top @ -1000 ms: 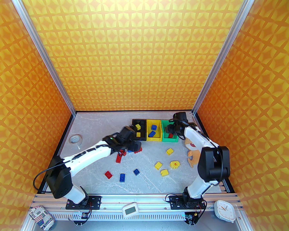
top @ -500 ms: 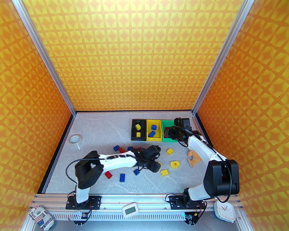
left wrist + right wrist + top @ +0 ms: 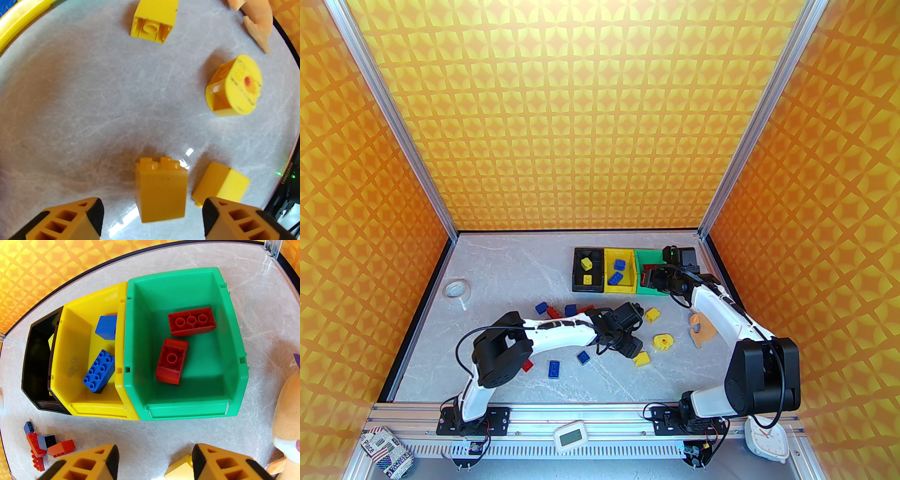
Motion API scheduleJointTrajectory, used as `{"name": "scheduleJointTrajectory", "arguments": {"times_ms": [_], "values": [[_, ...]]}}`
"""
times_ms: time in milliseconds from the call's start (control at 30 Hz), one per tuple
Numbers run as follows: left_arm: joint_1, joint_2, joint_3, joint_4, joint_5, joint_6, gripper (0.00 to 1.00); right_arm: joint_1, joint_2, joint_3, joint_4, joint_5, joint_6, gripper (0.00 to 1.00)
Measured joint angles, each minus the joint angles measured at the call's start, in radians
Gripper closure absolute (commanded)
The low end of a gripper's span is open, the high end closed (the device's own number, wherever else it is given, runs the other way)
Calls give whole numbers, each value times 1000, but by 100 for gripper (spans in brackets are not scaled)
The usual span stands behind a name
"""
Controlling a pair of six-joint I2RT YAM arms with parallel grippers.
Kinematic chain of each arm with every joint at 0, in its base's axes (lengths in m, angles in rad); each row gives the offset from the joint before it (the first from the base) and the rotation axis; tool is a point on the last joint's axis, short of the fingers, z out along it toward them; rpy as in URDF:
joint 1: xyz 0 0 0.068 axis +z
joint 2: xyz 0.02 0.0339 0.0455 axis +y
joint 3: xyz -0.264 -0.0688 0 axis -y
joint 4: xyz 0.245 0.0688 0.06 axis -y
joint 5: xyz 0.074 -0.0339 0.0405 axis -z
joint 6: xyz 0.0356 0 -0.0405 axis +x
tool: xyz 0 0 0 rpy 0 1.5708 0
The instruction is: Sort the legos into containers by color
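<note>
**Top external against the wrist views: bricks part sorted, both grippers with jaws apart**

Top external view, from the left: a white tape roll lies near the table's left edge, well apart from the bricks. A red brick is half covered by the left arm's elbow. Just right of it lie a blue oblong brick and a blue square brick. Farther back sits a mixed cluster of red and blue bricks.

From above, the left gripper hides what lies under it. The left wrist view supplies that. An upright yellow brick, studs up, stands between the spread fingers with a gap on either side. The jaws are open and grip nothing. A tipped yellow brick lies just beside it, one corner behind a finger. A rounded yellow piece lies farther off.

The black bin, yellow bin and green bin stand touching in a row. From above, the black bin holds two yellow bricks; in the right wrist view its inside is too dark to read. That view gives two blue bricks in the yellow bin and two red bricks in the green bin, which from above are partly covered by the arm.

The right gripper hangs before the green bin, jaws apart and empty. A yellow corner is cut off by the bottom edge. An orange plush is cut off at the right.
</note>
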Motion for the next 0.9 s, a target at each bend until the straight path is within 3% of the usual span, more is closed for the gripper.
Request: {"name": "scheduleJointTrajectory", "arguments": {"times_ms": [433, 700, 900], "values": [[0, 41, 56, -42, -5, 0, 46, 0, -30, -13, -5, -1, 0, 43], [0, 53, 74, -72, -11, 10, 43, 0, -38, -13, -18, -1, -1, 43], [0, 87, 81, -80, -14, 14, 51, 0, -46, -13, -23, -1, -1, 43]]}}
